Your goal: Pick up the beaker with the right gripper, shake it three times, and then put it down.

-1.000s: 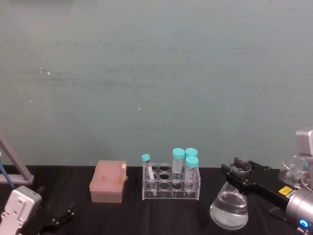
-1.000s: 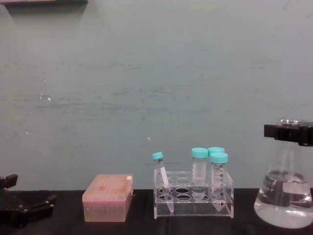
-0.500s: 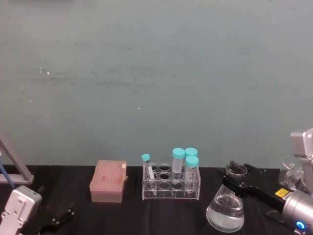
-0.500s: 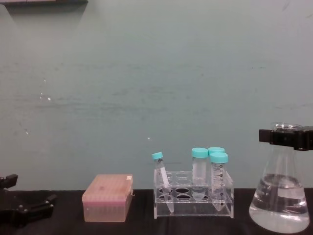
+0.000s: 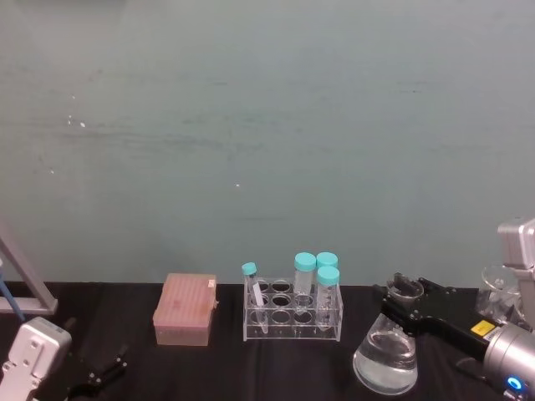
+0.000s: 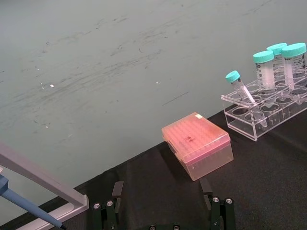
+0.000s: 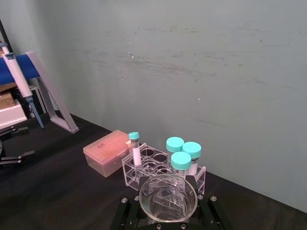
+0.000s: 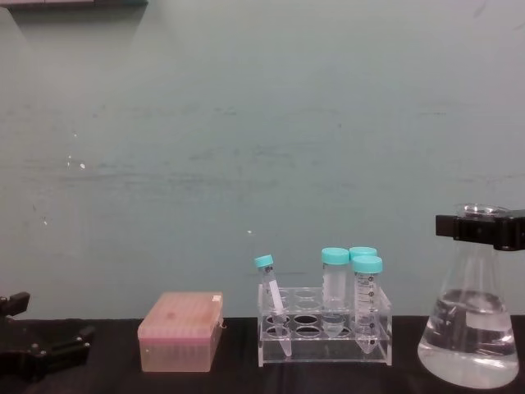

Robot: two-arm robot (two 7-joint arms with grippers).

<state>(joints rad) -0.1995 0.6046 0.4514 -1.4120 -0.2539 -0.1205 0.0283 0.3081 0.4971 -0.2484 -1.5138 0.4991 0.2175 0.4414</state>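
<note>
Clamping the beaker (image 5: 386,359) neck, right gripper (image 5: 405,298) holds it upright, low. Likely shake stage; keep the grip firm. Left gripper (image 6: 163,212) parked, spread.

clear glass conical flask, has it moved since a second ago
Yes: the flask, in the black right gripper, shifted slightly left toward the clear tube rack.

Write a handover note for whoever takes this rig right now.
Right gripper: shut on the beaker at its neck, on the right side of the table.
Left gripper: open, parked low at the left.
The beaker is upright with liquid inside, right of the tube rack and apart from it. Whether its base touches the table cannot be told.
Done: beaker grasped.
Left: the shake count cannot be read from here, so confirm it, then set the beaker down and open the gripper.
</note>
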